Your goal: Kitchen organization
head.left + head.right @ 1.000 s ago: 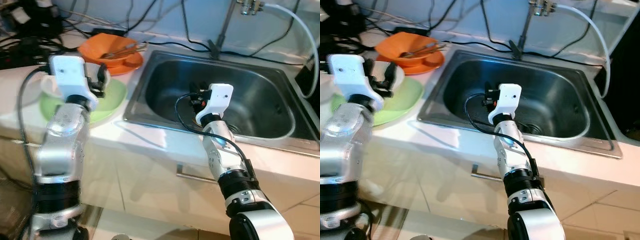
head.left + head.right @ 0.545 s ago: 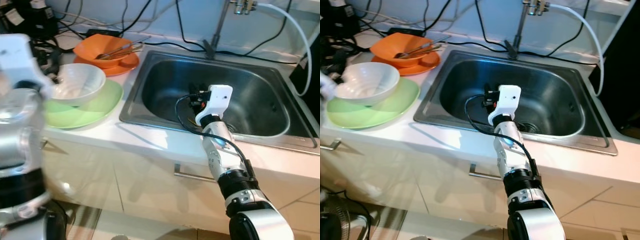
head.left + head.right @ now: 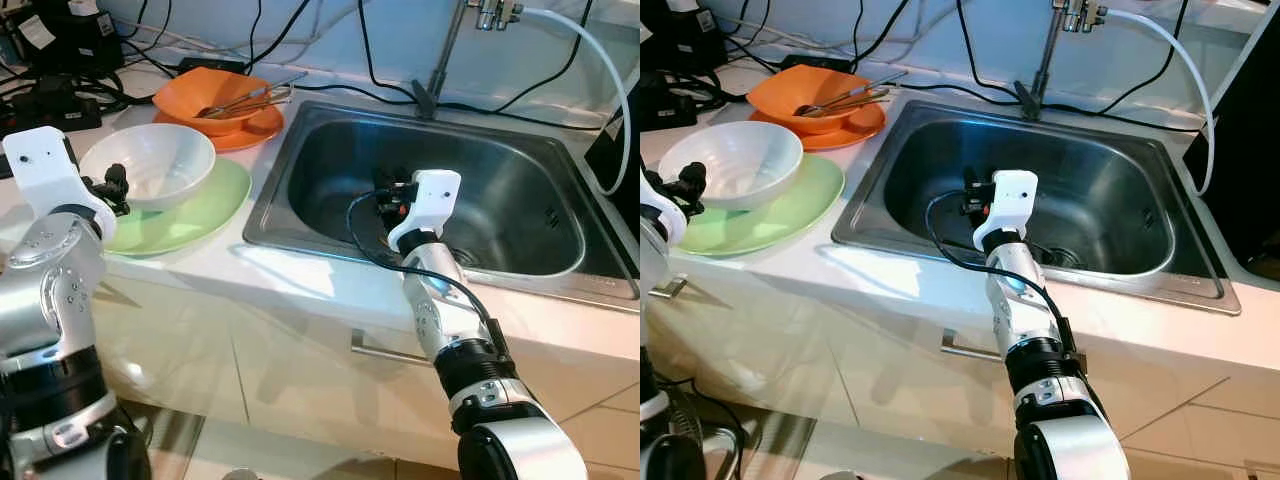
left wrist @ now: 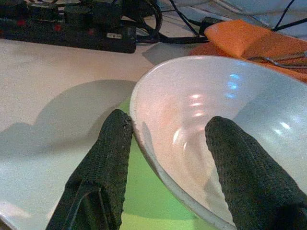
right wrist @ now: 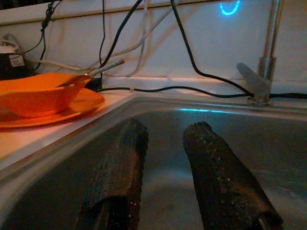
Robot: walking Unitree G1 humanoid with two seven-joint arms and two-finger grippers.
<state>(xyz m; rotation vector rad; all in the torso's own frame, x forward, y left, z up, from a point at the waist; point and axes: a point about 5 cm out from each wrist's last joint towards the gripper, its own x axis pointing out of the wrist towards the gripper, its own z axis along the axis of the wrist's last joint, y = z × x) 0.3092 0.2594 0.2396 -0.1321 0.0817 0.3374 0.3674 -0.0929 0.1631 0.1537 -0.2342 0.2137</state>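
Note:
A white bowl point(image 3: 150, 165) sits on a green plate point(image 3: 205, 212) on the counter left of the sink. My left gripper point(image 3: 112, 186) is at the bowl's left rim. In the left wrist view its fingers point(image 4: 112, 143) straddle that rim, one outside over the plate point(image 4: 144, 191) and one inside the bowl point(image 4: 230, 96), open. Behind stands an orange bowl point(image 3: 215, 95) with metal utensils point(image 3: 250, 97) on an orange plate point(image 3: 262, 125). My right gripper point(image 3: 385, 190) hangs open over the steel sink point(image 3: 520, 200), holding nothing.
A faucet point(image 3: 445, 50) and a white hose point(image 3: 600, 80) rise behind the sink. Black cables and a power strip point(image 3: 50, 110) lie along the counter's back left. A cabinet handle point(image 3: 385, 350) sits below the counter edge.
My left arm has swung out to the left and come back lower, its gripper now at the white bowl's rim. The right arm has stayed over the sink.

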